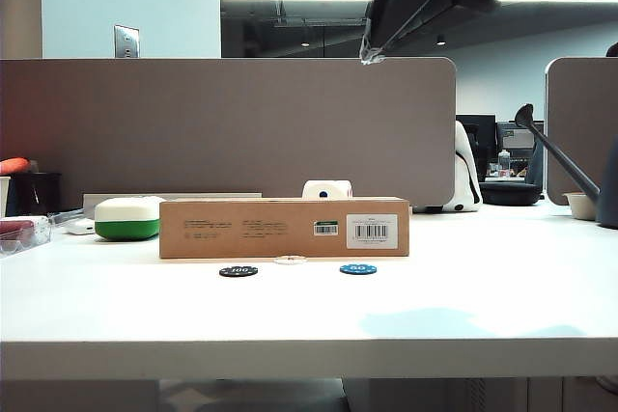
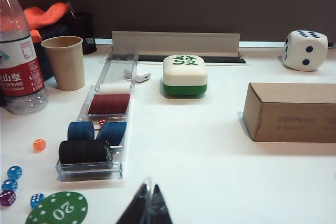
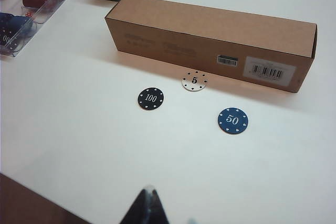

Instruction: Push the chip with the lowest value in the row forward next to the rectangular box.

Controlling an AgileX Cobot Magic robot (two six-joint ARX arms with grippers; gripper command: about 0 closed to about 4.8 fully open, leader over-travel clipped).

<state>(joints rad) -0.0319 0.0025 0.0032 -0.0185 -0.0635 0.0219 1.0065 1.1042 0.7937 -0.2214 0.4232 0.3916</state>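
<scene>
The main risk now is overdoing it: the white chip [image 3: 195, 81] marked 5 already sits ahead of its two neighbours and just in front of the rectangular box [image 3: 210, 38], so a further push could jam it against the cardboard, tip it onto its edge, or shove the box itself back across the bench [image 3: 94, 150]. A sweep that drifts sideways could also clip the black chip [image 3: 150, 98] marked 100 on the left or the blue chip [image 3: 233, 120] marked 50 on the right, since both lie near it and a little nearer the bench's front edge. From the exterior view I cannot say whether the white chip touches the box or stops a hair short. The left end effector [image 2: 148, 208] hangs off to the left, near a clear tray of stacked chips [image 2: 97, 145], its tips closed together. The right end effector [image 3: 147, 207] hovers above the near side of the bench, well back from the row, tips likewise pressed together and holding nothing. The chip is small, flat and round, white with dark dots around its rim.
</scene>
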